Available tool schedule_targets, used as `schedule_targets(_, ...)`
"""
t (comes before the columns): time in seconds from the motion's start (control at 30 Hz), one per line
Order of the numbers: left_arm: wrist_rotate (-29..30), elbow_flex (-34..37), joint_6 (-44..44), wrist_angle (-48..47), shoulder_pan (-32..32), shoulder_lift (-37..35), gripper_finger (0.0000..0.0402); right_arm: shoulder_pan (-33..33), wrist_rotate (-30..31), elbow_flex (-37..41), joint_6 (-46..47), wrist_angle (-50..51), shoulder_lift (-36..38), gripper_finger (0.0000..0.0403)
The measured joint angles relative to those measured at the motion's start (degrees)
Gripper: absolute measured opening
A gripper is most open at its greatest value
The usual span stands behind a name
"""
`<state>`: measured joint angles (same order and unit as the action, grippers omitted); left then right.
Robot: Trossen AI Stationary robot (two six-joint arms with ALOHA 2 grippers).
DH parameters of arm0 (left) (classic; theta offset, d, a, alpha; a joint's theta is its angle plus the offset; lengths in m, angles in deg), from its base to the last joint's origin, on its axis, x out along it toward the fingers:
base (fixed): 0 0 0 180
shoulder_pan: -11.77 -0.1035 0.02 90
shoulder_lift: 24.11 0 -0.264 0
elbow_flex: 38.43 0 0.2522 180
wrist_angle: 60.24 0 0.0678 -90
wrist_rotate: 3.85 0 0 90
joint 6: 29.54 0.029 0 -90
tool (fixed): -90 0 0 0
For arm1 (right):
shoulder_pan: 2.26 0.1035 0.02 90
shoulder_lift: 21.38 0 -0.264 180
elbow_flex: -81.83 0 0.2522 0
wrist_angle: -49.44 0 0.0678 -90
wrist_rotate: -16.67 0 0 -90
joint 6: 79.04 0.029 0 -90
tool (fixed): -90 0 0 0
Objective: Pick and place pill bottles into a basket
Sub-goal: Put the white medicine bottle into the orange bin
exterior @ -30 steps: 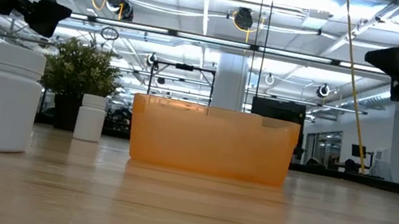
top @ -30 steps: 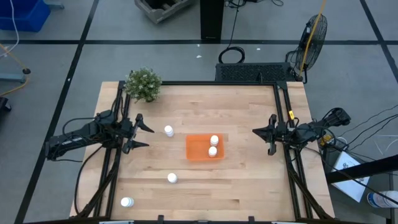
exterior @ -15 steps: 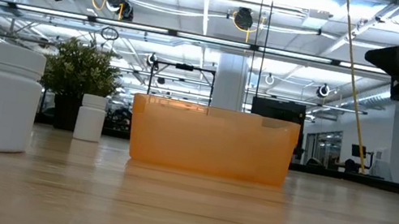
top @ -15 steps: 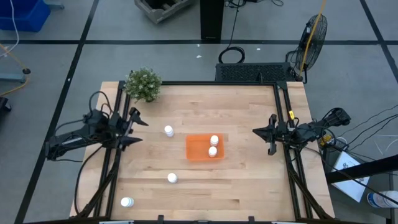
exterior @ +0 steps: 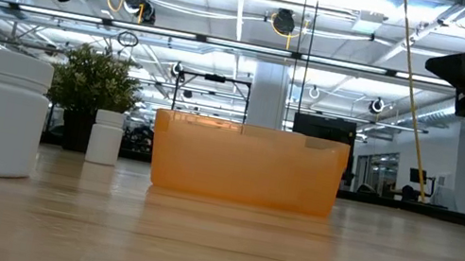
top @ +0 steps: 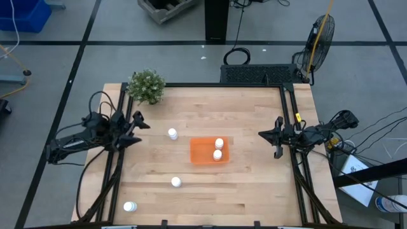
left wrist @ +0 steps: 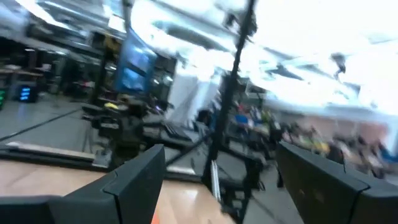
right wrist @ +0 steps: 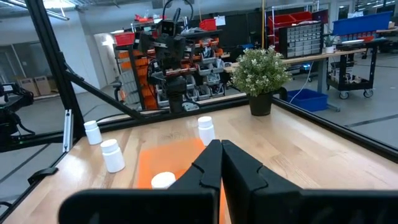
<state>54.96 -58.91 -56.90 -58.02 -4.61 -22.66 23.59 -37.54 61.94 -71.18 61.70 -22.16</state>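
Pulled back to the table's edge, left tool (top: 135, 130) gapes; right tool (right wrist: 221, 163), wrist-seen, is closed.

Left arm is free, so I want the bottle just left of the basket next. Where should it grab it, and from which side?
That pill bottle stands upright and alone on the table, clear of the basket. Probably best to bring the left gripper, now open, straight down and close across the round body just under the cap; the cylinder offers parallel sides from any direction.
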Motion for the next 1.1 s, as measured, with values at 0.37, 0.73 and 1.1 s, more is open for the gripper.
schedule_targets(0.37,-3.39,0.0,11.95,-10.88,0.04,0.04,0.0177,0.01,0.09,-0.02,0.0,0.0,0.0,0.0)
schedule_targets(0.73,-0.21,0.0,13.71,-12.96,0.04,0.04,0.0018,0.0,0.11,-0.02,0.0,0.0,0.0,0.0)
schedule_targets(1.1,0.96,0.02,15.84,-19.09,2.31,8.15,0.0009,0.02,0.13,-0.02,0.01,0.0,0.0,0.0)
